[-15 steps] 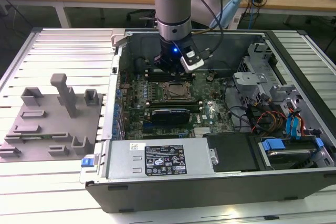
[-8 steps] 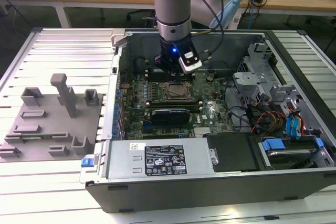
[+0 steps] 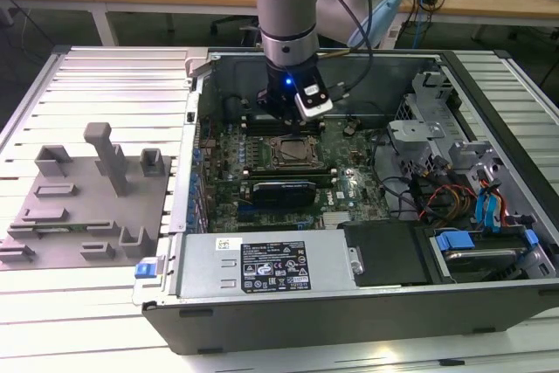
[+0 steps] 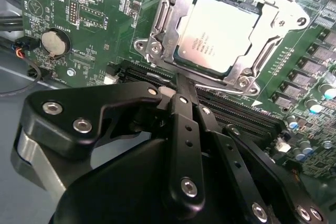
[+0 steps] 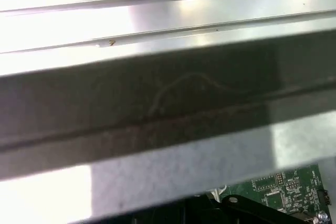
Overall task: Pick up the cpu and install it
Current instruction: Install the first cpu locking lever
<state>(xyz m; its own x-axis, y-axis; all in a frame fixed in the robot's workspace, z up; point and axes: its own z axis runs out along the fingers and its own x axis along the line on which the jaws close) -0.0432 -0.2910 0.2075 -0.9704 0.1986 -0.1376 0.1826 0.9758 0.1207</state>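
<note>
A grey ribbed surface (image 3: 105, 85) carries an open computer case (image 3: 349, 303), lying flat, with the green motherboard (image 3: 349, 185) inside. On the exterior view's left of the case stands a grey fixture (image 3: 87, 207) with blocks and a post. The arm (image 3: 293, 6) reaches down into the case from above, and its body covers the far part of the board. In the first wrist view a metal wall of the case (image 5: 168, 119) blocks nearly all; a small corner of the board is seen below it.

The cpu (image 4: 218, 35) lies flat in the socket frame (image 4: 157, 38) on the board. The pincer (image 4: 186, 90) hangs just beside the frame's edge, apart from the cpu. Its fingers (image 4: 185, 124) are closed together and hold nothing. A round coin battery (image 4: 55, 42) sits on the board, well apart from the socket. The print on the cpu is too small to make out.
</note>
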